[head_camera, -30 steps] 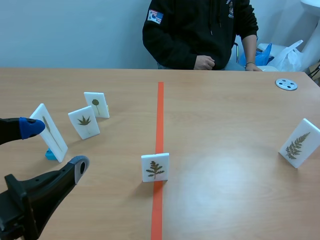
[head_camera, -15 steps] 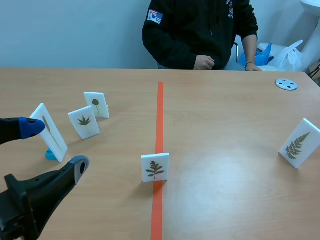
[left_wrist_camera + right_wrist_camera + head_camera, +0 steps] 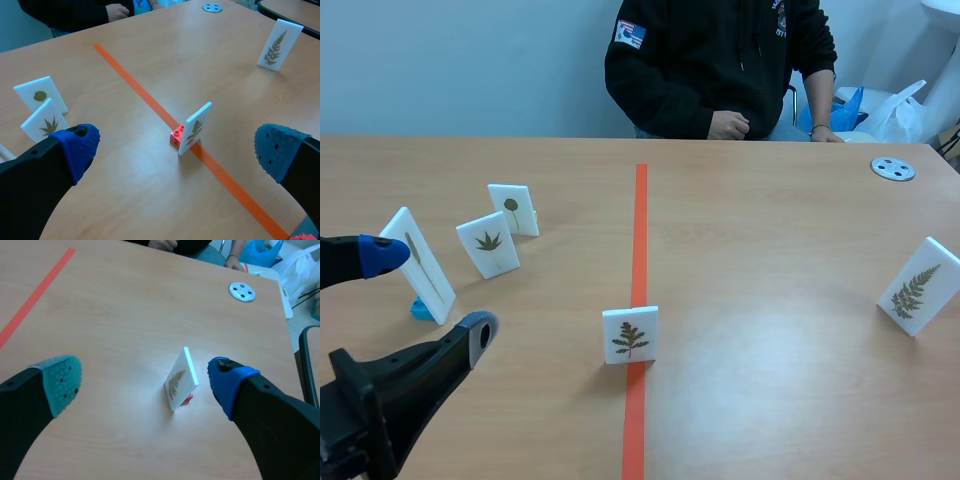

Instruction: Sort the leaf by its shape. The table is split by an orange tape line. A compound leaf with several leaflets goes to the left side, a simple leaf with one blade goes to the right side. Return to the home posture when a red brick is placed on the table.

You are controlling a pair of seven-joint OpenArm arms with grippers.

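A white card with a many-leaflet leaf stands on the orange tape line; in the left wrist view this card rests on a red base ahead of my left gripper. My left gripper is open low at the table's left with nothing between its fingers. On the right half stands a fern-leaf card. My right gripper hangs open above that fern card without touching it. The right arm is out of the scene view.
Three more cards stand on the left half: a narrow-leaf card on a blue base, a palmate-leaf card and a round-leaf card. A grey disc lies far right. A person sits across the table.
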